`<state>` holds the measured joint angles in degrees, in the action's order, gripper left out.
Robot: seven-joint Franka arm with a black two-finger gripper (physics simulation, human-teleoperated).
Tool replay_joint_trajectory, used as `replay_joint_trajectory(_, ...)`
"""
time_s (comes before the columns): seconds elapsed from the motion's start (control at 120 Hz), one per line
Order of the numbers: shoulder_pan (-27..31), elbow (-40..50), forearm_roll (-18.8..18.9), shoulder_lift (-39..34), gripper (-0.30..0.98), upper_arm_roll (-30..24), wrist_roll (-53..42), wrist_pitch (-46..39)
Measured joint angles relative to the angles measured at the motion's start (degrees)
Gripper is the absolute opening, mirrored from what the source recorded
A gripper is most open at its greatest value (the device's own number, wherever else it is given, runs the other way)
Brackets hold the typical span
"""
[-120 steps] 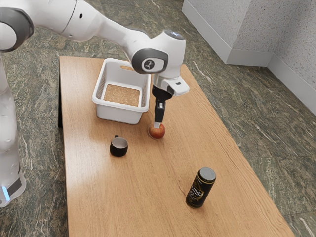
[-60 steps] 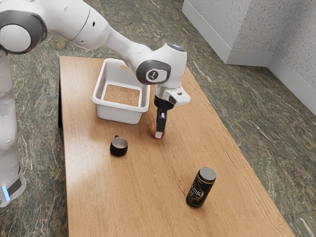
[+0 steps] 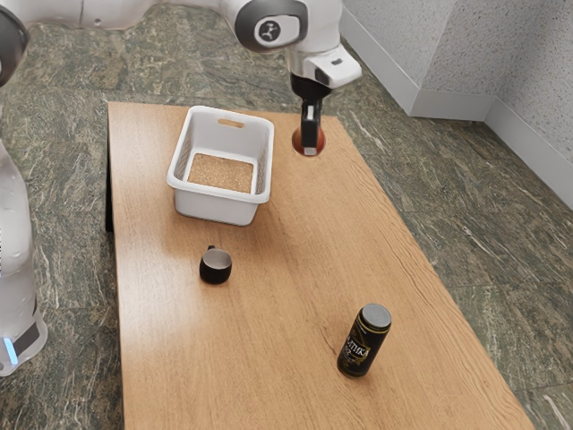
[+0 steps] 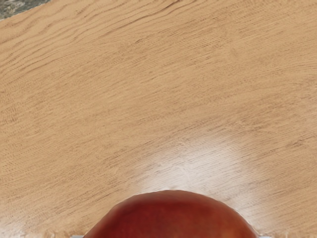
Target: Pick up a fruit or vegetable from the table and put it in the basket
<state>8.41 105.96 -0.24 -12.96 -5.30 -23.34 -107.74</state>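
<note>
Up beside the basket (image 3: 215, 206), my tool (image 3: 310, 148) is clamped on the apple (image 3: 320, 141). Mug (image 3: 215, 269) nr bskt, can (image 3: 363, 345) well apart.

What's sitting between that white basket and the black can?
Only bare tabletop lies between the basket and the can, as the exterior view shows; the cup is off to one side.

Black mug (image 3: 215, 267), small handle, stands upright on the wooden surface (image 3: 269, 331). Black can (image 3: 362, 345), grey top, pale and gold markings, stands upright, well apart from the mug. Floor (image 3: 448, 188): dark, veined stone. Wall (image 3: 470, 49): speckled grey, pale skirting (image 3: 449, 106) along its base.
</note>
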Motion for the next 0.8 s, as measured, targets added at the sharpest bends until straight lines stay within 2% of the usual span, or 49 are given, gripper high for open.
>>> replay_joint_trajectory(0.125,1.2,-2.6,2.6,-0.8,0.33,5.5,0.2,7.9)
replay_joint_trajectory(0.217,1.6,-2.2,3.4,1.6,0.32,9.2,0.2,11.2)
replay_joint_trajectory(0.4,2.7,-1.2,3.3,8.4,0.31,13.3,0.0,12.9)
replay_joint_trajectory(0.533,3.5,-0.1,2.8,9.7,0.31,14.0,-0.4,12.6)
replay_joint_trajectory(0.583,3.3,0.1,2.6,9.8,0.44,14.0,-0.5,12.6)
replay_joint_trajectory(0.642,3.1,0.2,2.3,9.8,0.52,14.0,-0.7,12.7)
replay_joint_trajectory(0.75,2.8,0.2,2.0,8.4,0.61,13.7,-0.8,12.9)
replay_joint_trajectory(0.8,4.1,-0.4,2.0,4.9,0.63,10.4,-0.7,12.9)
